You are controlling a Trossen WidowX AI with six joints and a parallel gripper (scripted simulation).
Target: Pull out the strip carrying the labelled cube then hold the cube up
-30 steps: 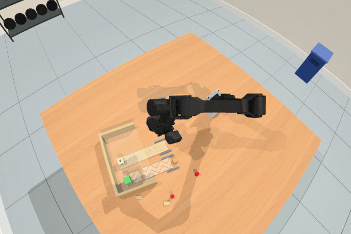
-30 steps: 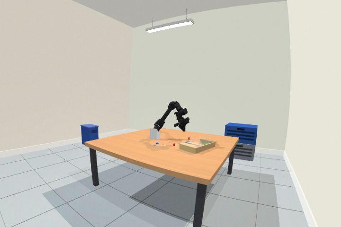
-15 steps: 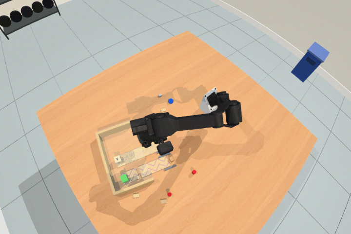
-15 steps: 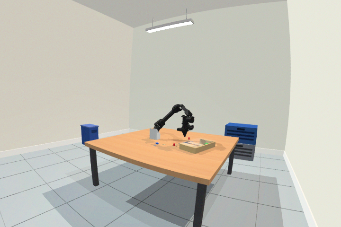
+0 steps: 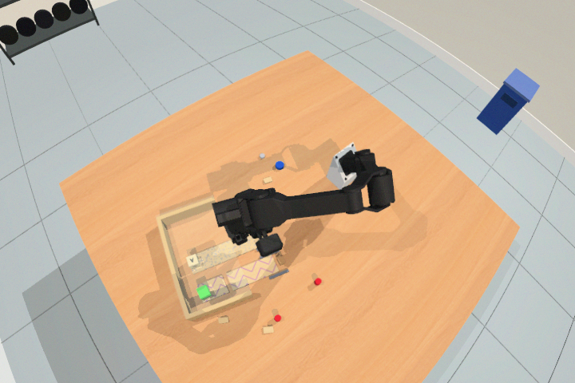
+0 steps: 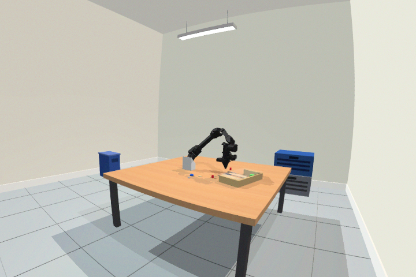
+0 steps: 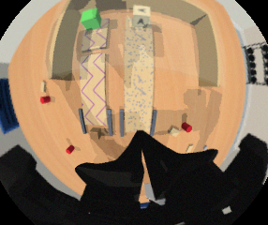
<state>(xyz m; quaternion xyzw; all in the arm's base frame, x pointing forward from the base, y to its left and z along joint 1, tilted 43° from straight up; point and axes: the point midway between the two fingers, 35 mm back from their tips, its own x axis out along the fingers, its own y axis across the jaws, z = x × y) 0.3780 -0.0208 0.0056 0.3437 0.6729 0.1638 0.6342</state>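
A speckled cream strip (image 5: pixel 224 254) (image 7: pixel 139 84) runs in one piece, with the cube labelled "A" (image 5: pixel 192 260) (image 7: pixel 141 16) on its far end. Beside it, a zigzag strip is split by a gap into a long piece (image 5: pixel 251 272) (image 7: pixel 93 89) and a short piece (image 5: pixel 218 284) (image 7: pixel 95 39). A green cube (image 5: pixel 203 291) (image 7: pixel 91 19) stands on the short piece. My gripper (image 6: pixel 226 167) (image 7: pixel 140 133) is shut and empty, pointing down above the near end of the speckled strip. In the top view the arm hides its fingertips and that strip's near end.
A wooden walled frame (image 5: pixel 170 252) (image 6: pixel 238 181) (image 7: pixel 208 52), open on the near side, surrounds the far ends. Grey guides (image 7: pixel 122 123) (image 7: pixel 82 121) flank both near ends. Red cylinders (image 5: pixel 317 281) (image 5: pixel 277 318) (image 7: pixel 186 127), a blue ball (image 5: pixel 279 165) and tan blocks (image 5: pixel 267 179) (image 5: pixel 267 329) lie around.
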